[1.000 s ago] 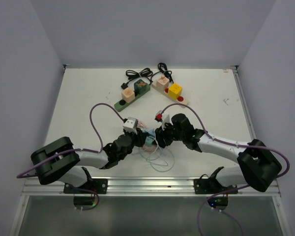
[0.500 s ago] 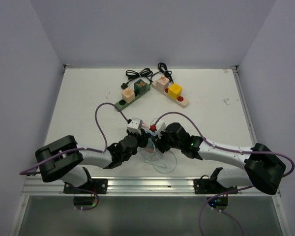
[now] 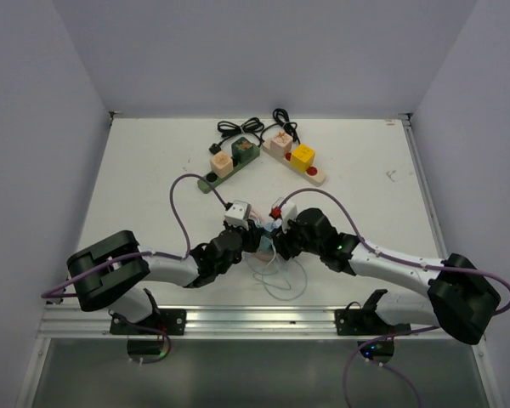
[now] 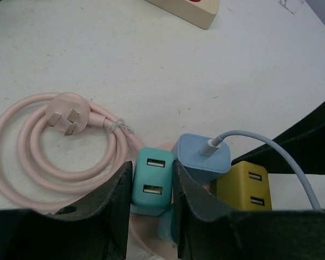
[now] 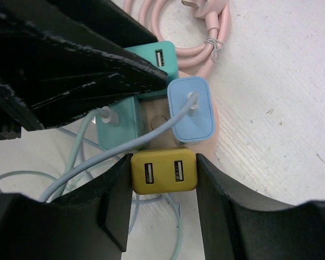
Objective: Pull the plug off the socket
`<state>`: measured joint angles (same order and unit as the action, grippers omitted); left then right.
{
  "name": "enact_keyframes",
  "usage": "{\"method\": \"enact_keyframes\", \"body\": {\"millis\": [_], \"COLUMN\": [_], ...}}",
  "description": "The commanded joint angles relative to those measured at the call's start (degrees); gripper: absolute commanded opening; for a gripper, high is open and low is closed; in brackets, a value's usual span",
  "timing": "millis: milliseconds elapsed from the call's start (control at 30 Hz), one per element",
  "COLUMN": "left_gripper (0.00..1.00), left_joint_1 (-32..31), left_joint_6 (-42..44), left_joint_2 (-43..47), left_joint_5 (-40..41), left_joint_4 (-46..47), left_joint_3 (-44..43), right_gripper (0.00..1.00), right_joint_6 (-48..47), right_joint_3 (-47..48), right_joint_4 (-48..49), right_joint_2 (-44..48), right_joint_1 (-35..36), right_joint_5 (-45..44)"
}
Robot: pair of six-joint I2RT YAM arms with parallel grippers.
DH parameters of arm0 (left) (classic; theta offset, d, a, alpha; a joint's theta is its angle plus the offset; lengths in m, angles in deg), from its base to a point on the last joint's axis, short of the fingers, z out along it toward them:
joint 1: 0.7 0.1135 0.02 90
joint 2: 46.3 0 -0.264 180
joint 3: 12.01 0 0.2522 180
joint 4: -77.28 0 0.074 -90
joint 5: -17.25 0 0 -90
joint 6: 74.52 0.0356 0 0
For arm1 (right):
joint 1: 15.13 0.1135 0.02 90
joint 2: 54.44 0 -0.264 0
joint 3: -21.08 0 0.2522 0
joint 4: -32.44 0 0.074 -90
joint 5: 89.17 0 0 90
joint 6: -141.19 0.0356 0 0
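Although the top view buries the pink socket strip [image 5: 223, 122] under both wrists near the front middle of the table [image 3: 153, 170], the wrist views show slivers of it beneath the crowded plugs. The left gripper [image 4: 154, 189] is clamped on a teal dual-USB charger [image 4: 150, 176]. The right gripper [image 5: 163, 181] is clamped on a yellow dual-USB charger [image 5: 162, 170] just beside a blue charger [image 4: 201, 154] with a cable; whether either held plug is seated or lifted cannot be told, and the coiled pink cord [image 4: 21, 146] vanishes behind the left fingers.
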<state>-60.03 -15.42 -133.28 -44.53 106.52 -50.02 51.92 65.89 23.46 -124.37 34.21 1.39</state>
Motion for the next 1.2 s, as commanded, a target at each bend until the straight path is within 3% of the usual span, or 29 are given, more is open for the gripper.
{"method": "enact_keyframes", "body": {"millis": [0,133,333,467,567,900,1167], "left_gripper": [0.0,0.0,0.0,0.0,0.0,0.0,0.0], "left_joint_1": [-0.9,-1.4,-1.6,-1.6,-1.6,-1.4,-0.1], "left_joint_6": [-0.5,0.7,0.6,0.1,-0.4,-1.5,-2.2], "left_joint_2": [-1.8,-1.5,-2.1,-2.9,-3.5,-2.6,2.1], "left_joint_5": [-6.6,-6.9,-6.3,-6.0,-5.3,-3.4,-1.7], "left_joint_4": [-4.5,-3.1,-4.2,-6.3,-8.1,-11.8,-16.3], "left_joint_3": [3.3,3.8,2.9,1.3,0.3,-0.7,-1.4], "right_gripper": [0.17,0.18,0.17,0.17,0.17,0.21,0.23], "right_joint_6": [9.4,10.0,6.1,-0.3,-2.3,-2.2,5.3], "right_joint_3": [1.4,4.1,3.9,3.3,3.2,2.8,0.8], "right_joint_4": [9.0,5.5,4.5,2.7,1.0,-1.7,-8.1], "right_joint_2": [2.9,1.0,1.5,4.7,4.8,7.2,13.0], "right_joint_1": [-7.1,-9.4,-8.6,1.3,3.7,4.0,3.9], "right_joint_5": [10.2,15.5,15.3,3.5,-0.4,-7.3,-23.6]}}
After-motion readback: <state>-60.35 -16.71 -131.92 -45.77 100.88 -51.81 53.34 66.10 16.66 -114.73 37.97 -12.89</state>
